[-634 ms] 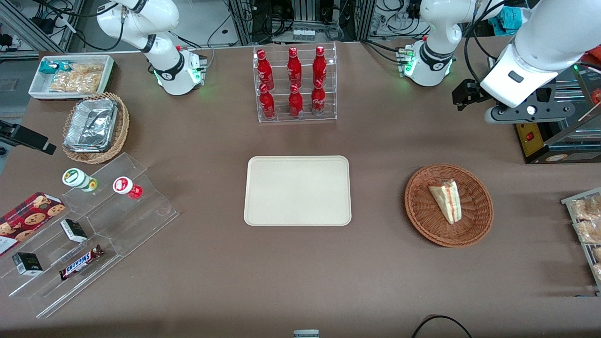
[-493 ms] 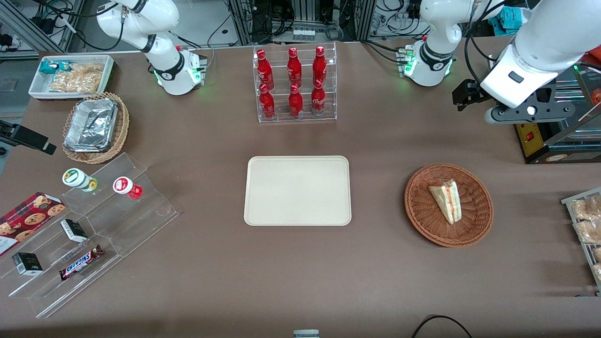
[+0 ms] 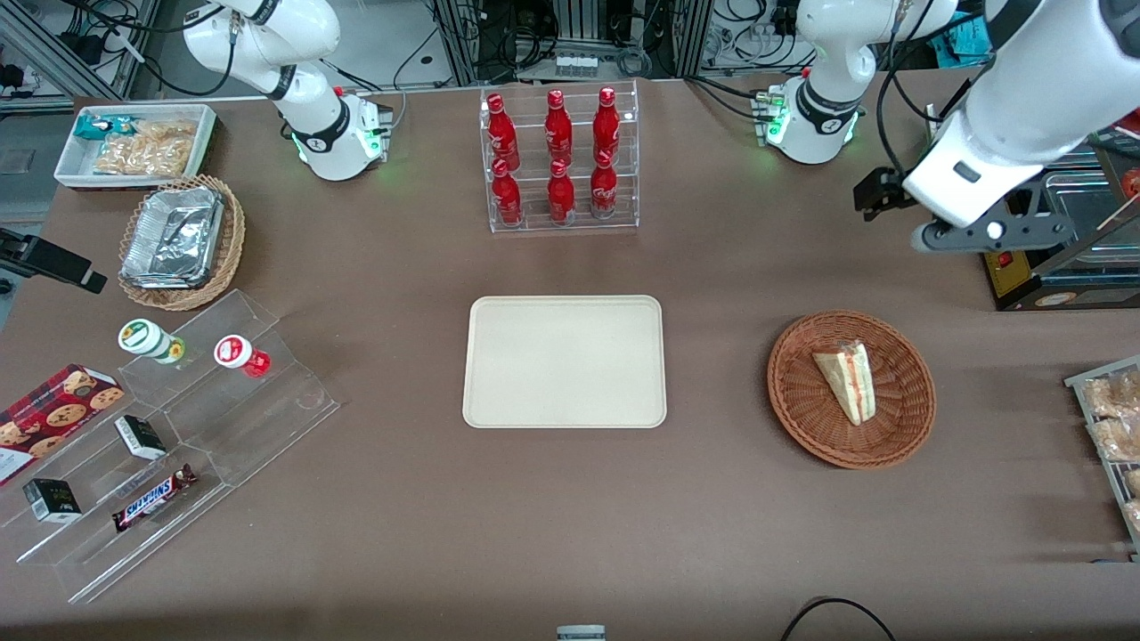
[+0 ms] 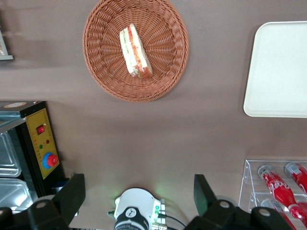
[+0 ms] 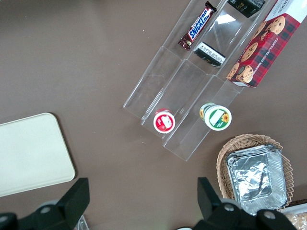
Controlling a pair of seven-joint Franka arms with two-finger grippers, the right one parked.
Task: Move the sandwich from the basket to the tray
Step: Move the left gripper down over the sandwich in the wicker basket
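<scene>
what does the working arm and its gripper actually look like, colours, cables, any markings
The left arm is glossy white with rounded segments, black joint rings and black cables along it. Its base glows green. The gripper is dark grey to black, with a small white round spot on its body in the front view; its wide-set black jaws have wedge-shaped tips. It sits high above the table, farther from the front camera than the basket.

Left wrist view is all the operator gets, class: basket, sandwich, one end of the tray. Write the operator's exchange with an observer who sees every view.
Operator: Where is the gripper relative to the basket?
Observer: The gripper, open, hangs high above the table, farther from the front camera than the basket, not over it.
Operator: Is the rest of the tray taken?
Observer: No. The front view shows the whole tray bare; the sandwich lies in the basket.
</scene>
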